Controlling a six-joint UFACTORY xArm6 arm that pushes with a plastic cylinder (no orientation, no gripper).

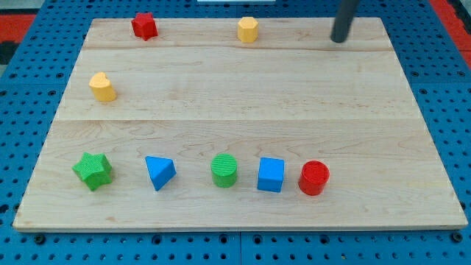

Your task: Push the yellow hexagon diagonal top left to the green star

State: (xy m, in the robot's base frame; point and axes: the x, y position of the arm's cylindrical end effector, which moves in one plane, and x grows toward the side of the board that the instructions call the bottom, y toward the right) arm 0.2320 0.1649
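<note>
my tip (338,40): sitting at desk (243,213) top right; a bare rod, no gripper to open or close
yellow hexagon (248,29): lying left of tip, top edge
green star (93,171): waiting bottom left, far off

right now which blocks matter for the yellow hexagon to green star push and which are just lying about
In the job:
yellow hexagon
green star
my tip, at the view's right of the hexagon, apart from it

Lying about:
red star
yellow heart
blue triangle
green cylinder
blue cube
red cylinder
</note>
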